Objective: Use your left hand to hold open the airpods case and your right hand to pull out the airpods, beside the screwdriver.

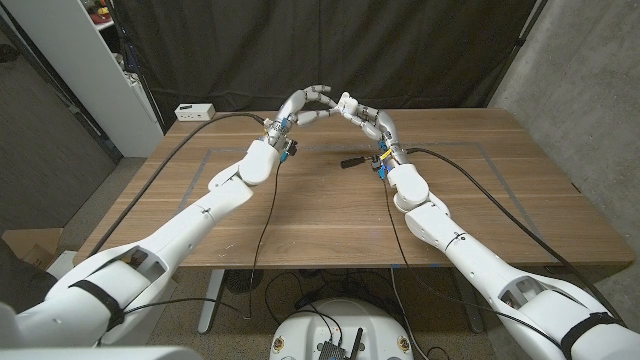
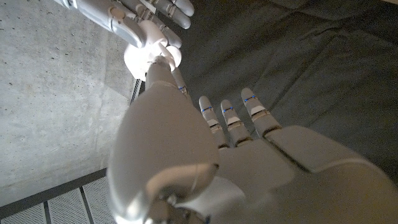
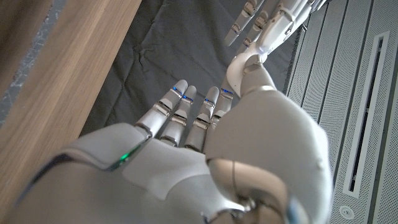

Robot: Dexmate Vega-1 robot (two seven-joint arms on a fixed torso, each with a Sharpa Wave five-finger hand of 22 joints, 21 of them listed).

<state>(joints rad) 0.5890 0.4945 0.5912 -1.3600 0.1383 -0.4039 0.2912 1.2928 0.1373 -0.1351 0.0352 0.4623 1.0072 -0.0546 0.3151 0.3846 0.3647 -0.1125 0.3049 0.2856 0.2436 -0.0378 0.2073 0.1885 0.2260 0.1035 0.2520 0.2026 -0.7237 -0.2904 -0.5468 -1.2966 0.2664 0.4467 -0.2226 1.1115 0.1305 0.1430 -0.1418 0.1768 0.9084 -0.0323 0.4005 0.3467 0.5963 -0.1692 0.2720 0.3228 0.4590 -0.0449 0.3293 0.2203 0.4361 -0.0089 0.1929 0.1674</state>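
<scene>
Both hands are raised above the far middle of the table and meet fingertip to fingertip. A small white rounded airpods case (image 1: pixel 344 99) (image 2: pixel 145 60) (image 3: pixel 244 67) sits between them. My left hand (image 1: pixel 311 104) (image 2: pixel 186 155) pinches it with thumb and fingers, and my right hand (image 1: pixel 364 113) (image 3: pixel 249 137) grips it from the other side. Whether the lid is open is hidden by the fingers, and I see no earbuds. The black screwdriver (image 1: pixel 355 160) lies on the wood below my right wrist.
A white box (image 1: pixel 193 111) with a cable stands at the table's (image 1: pixel 300 215) far left edge. A black curtain (image 1: pixel 400 50) hangs behind the table, and white shelving (image 1: pixel 100 40) stands at the far left. Cables run along both forearms onto the tabletop.
</scene>
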